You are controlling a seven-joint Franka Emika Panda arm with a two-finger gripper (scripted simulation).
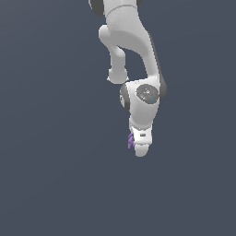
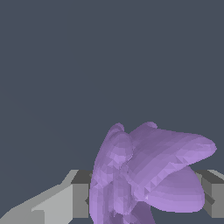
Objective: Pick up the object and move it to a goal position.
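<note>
The object (image 2: 148, 170) is a small purple lumpy figure with rounded lobes. In the wrist view it fills the gap between my gripper (image 2: 144, 199) fingers. The grey pads (image 2: 81, 197) touch it on both sides, so the gripper is shut on it. In the exterior view only a purple sliver of the object (image 1: 131, 140) shows, on the exterior view's left side of the white gripper (image 1: 140, 148); the hand hides the rest. The gripper points down from the bent white arm (image 1: 133, 41).
A plain dark blue-grey surface (image 1: 50, 175) fills both views. No other objects, containers or edges show.
</note>
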